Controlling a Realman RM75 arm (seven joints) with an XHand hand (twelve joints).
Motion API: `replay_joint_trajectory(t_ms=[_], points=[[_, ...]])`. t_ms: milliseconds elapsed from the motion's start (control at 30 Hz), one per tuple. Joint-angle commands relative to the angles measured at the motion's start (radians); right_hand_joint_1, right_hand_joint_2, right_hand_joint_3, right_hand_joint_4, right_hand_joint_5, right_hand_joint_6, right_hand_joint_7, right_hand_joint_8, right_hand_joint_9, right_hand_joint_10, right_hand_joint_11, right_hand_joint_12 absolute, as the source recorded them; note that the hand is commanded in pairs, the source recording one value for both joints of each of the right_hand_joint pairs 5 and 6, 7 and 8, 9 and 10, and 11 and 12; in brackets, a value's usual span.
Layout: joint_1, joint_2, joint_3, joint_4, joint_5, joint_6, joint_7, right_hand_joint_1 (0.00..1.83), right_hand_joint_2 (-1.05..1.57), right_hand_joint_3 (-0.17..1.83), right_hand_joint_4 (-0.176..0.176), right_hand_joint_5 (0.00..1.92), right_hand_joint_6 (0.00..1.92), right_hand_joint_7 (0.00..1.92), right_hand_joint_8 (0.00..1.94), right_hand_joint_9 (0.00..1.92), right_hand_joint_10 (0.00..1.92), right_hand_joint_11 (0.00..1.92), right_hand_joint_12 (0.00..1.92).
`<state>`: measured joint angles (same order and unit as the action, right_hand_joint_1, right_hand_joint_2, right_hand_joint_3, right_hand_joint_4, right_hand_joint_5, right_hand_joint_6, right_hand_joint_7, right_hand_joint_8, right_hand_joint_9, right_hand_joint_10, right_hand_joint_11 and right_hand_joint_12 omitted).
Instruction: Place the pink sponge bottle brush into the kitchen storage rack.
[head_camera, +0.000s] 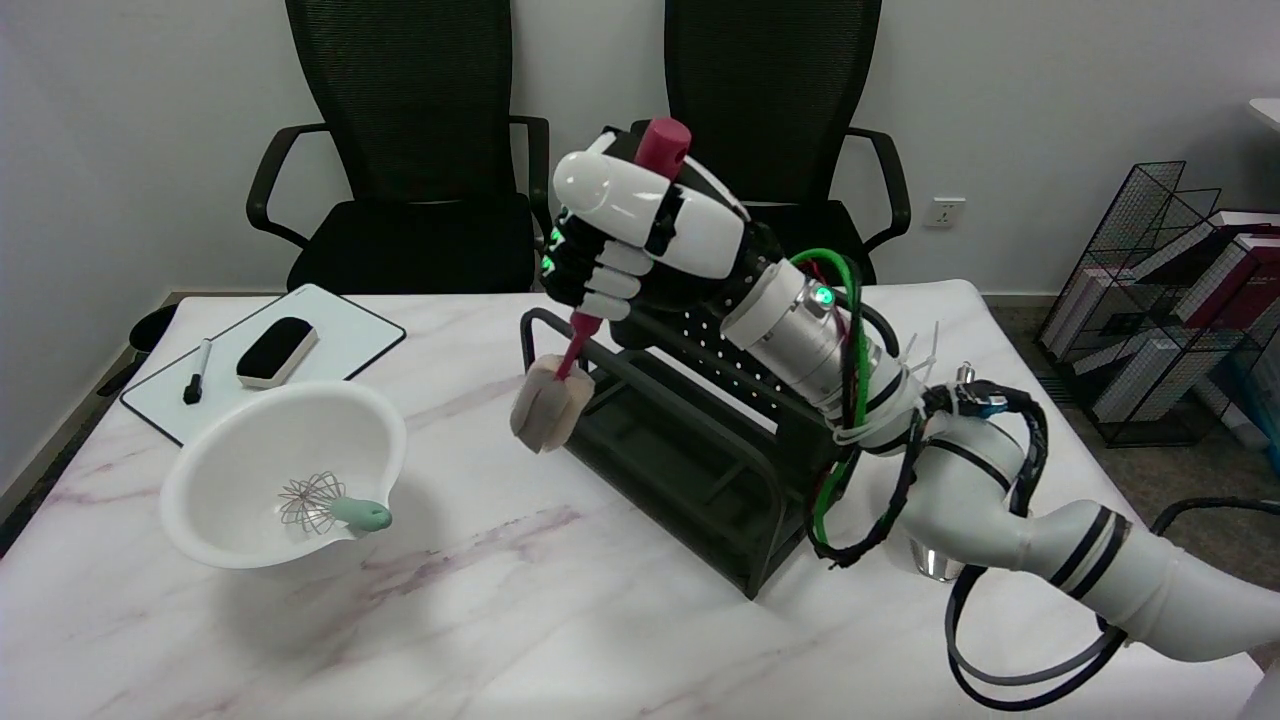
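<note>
The bottle brush (560, 385) — dark pink handle, pale worn-looking sponge head — hangs nearly upright in the right hand's (625, 240) closed grip, sponge at the black storage rack's (690, 450) left end. No readable writing.

We see our right arm (1010, 500) coming in from the lower right, its white segments bending at an elbow and rising toward the picture's middle. A silver wrist section (810, 335) with a green light joins it to the robot hand (640, 235), and green and black cables loop beside the wrist, tied on with white straps. The robot hand is raised, its palm side turned toward us, thumb side uppermost. Its fingers (600, 285) are curled tight into a fist, wrapped around a handle that passes straight through the closed grip.
</note>
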<state>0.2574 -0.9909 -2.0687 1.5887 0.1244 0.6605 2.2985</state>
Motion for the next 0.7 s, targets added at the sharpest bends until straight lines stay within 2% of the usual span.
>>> replay_joint_trajectory(t_ms=[33, 167, 400, 700], points=[[-0.065, 0.06, 0.061, 0.089, 0.002, 0.001, 0.001, 1.08, 1.57, 0.28, 0.0, 1.92, 1.92, 1.92, 1.92, 1.92, 1.92, 1.91, 1.91], [-0.102, 0.076, 0.133, 0.09, 0.014, 0.057, 0.0, 1.08, 1.57, 0.3, 0.0, 1.92, 1.92, 1.92, 1.92, 1.92, 1.92, 1.91, 1.91], [-0.256, 0.144, 0.47, 0.219, 0.015, 0.031, 0.001, 1.09, 1.57, 0.3, 0.0, 1.92, 1.92, 1.92, 1.92, 1.92, 1.92, 1.92, 1.92], [-0.324, 0.149, 0.708, 0.215, 0.066, 0.027, 0.001, 1.09, 1.57, 0.28, 0.0, 1.92, 1.92, 1.92, 1.92, 1.92, 1.92, 1.92, 1.92]])
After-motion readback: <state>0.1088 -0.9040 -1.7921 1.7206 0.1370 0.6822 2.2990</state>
